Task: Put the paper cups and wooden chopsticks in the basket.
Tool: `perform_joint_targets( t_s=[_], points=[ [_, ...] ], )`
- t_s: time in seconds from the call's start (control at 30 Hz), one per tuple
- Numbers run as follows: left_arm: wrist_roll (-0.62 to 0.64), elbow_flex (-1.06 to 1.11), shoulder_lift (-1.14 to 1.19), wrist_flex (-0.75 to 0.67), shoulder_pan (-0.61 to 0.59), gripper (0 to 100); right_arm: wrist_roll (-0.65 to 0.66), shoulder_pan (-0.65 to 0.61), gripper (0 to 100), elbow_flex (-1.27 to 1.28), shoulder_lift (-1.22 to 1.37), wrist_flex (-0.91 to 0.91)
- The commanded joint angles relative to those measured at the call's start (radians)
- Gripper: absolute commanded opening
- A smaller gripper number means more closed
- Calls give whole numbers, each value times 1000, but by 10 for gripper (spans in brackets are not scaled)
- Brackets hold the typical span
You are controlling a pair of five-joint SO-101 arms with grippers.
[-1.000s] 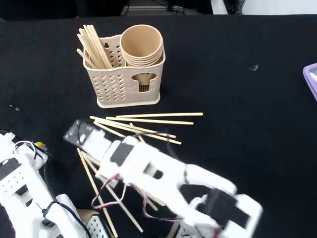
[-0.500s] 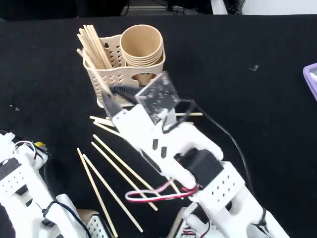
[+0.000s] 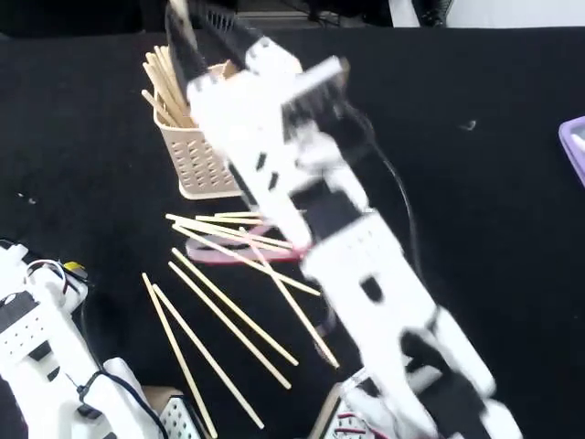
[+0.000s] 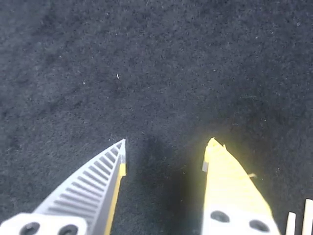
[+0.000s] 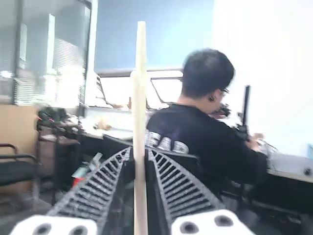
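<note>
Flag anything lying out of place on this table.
Several loose chopsticks lie scattered and crossed on the table in front of the basket, not standing in it like the stowed chopsticks. The right gripper grips two chopsticks, raised.

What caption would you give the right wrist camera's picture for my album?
The right gripper pinches two wooden chopsticks, which stick out well beyond its tips.

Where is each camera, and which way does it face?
High view: fixed above, looking down on black table, beige perforated basket, loose wooden chopsticks, both white arms.
Left wrist view: faces down at table; left gripper open.
Right wrist view: faces the room; right gripper shut on wooden chopsticks.
Shared with high view: that gripper.
</note>
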Motion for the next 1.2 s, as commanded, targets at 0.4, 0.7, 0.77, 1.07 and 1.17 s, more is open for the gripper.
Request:
perform_joint_targets(
  t_s=[0.4,0.7,0.77,1.07,1.17],
  points=[
    [3,-51,-11,-14,-1,259,2,-15,16,-101,280,41],
    [3,-51,-12,-14,-1,259,2,-12,143,56,108,49],
    [3,-51,-12,-14,-1,259,2,-17,113,81,21,114],
    [6,-53,-12,-14,-1,259,0,-247,71,555,-513,738],
    [6,-53,-11,-14,-1,259,-48,-364,72,823,-628,721]
  ],
)
